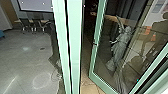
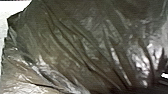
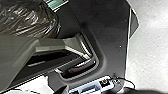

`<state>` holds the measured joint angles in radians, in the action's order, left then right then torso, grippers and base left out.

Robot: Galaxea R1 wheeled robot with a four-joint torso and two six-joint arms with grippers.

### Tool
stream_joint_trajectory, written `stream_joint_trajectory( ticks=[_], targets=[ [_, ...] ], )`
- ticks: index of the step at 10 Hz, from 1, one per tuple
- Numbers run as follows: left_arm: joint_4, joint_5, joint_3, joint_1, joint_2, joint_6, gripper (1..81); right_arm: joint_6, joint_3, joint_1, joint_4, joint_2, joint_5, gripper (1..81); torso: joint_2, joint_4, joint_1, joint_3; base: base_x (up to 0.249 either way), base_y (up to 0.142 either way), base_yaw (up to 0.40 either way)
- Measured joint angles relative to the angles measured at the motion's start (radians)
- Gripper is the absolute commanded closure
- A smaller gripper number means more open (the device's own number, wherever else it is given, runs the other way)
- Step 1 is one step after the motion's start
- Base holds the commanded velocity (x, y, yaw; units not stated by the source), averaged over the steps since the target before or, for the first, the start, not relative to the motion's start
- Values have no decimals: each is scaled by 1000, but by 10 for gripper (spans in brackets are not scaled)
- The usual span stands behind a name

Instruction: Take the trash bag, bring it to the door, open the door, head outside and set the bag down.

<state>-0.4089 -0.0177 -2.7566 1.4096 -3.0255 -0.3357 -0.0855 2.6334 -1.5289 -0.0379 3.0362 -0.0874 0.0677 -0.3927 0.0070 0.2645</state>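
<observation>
Trash bag (image 2: pixel 82 50): contents hidden; outline cropped in both wrist views, and partly covered by the robot's own parts in the right. Glass door (image 1: pixel 93 60): upper end cut off. Statue (image 1: pixel 121 42): blurred; behind the pane or reflected, indeterminable. Screen (image 1: pixel 37 4): top truncated. Chairs (image 1: pixel 25 23), toward the floor's (image 1: pixel 22 62) far edge: too small for detail. Blue object (image 1: pixel 1 34): cropped, unidentifiable.
</observation>
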Motion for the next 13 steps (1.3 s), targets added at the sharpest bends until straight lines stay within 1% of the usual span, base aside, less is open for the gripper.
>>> stream_joint_trajectory(
  ticks=[4, 7, 9, 13],
  targets=[
    [13, 0, 0, -7, -8, 0, 811, 1, 0, -7, -1, -6, -23, 10, 0, 0, 0, 0, 0, 0, 0],
    [13, 0, 0, -9, -10, 0, 811, 3, 0, -6, -8, -9, -22, 10, 0, 0, 0, 0, 0, 0, 0],
    [13, 0, 0, -9, -10, 0, 811, 4, -3, -3, -27, -6, -23, 10, 0, 0, 0, 0, 0, 0, 0],
    [13, 0, 0, -9, -11, 0, 811, 3, -4, -2, -27, -6, -24, 10, 0, 0, 0, 0, 0, 0, 0]
  ],
)
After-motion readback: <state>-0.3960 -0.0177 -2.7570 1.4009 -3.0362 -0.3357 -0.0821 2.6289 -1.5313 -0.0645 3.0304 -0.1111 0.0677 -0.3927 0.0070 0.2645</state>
